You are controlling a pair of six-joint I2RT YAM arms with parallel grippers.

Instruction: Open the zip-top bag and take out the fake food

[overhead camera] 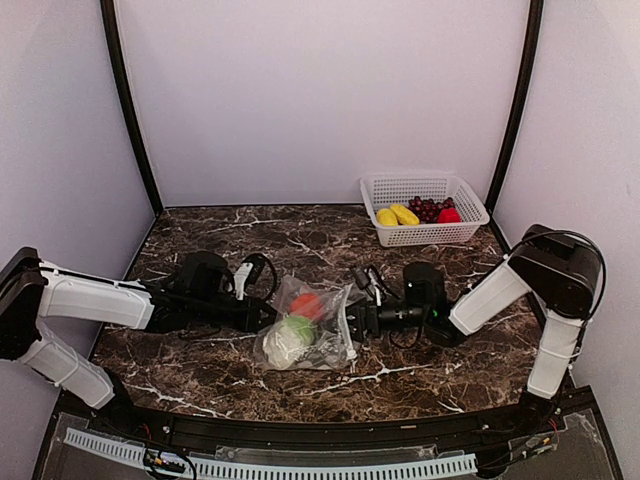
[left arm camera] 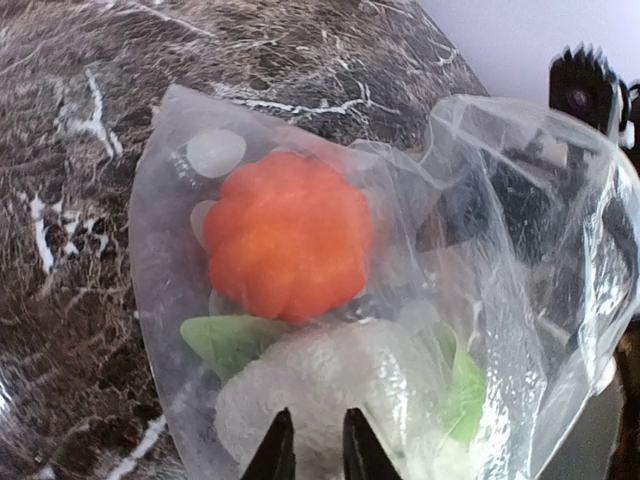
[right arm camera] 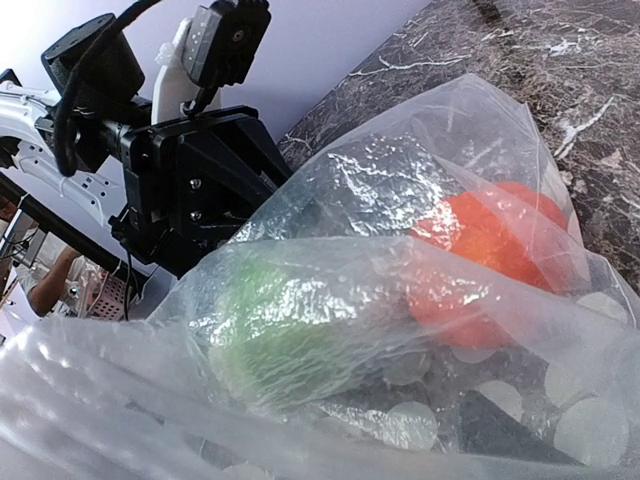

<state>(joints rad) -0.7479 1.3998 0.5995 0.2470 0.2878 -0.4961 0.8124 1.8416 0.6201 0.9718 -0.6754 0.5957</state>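
The zip-top bag (overhead camera: 318, 340), clear with pale dots, lies at the table's middle between my two grippers. Inside it are an orange pumpkin-like toy (overhead camera: 306, 304) and a white-green cauliflower (overhead camera: 288, 336). My left gripper (overhead camera: 268, 319) is at the bag's left edge. In the left wrist view its fingers (left arm camera: 277, 452) stand nearly together, pinching the film over the cauliflower (left arm camera: 330, 375), below the orange toy (left arm camera: 288, 235). My right gripper (overhead camera: 352, 320) is open at the bag's right edge. In the right wrist view the bag (right arm camera: 420, 190) drapes over its fingers and partly hides them.
A white lattice basket (overhead camera: 470, 208) at the back right holds a yellow banana (overhead camera: 404, 214), dark grapes (overhead camera: 426, 208) and a red piece (overhead camera: 449, 215). The left arm's wrist (right arm camera: 190, 170) faces the right wrist camera closely. The table is dark marble (overhead camera: 200, 225), with walls around it.
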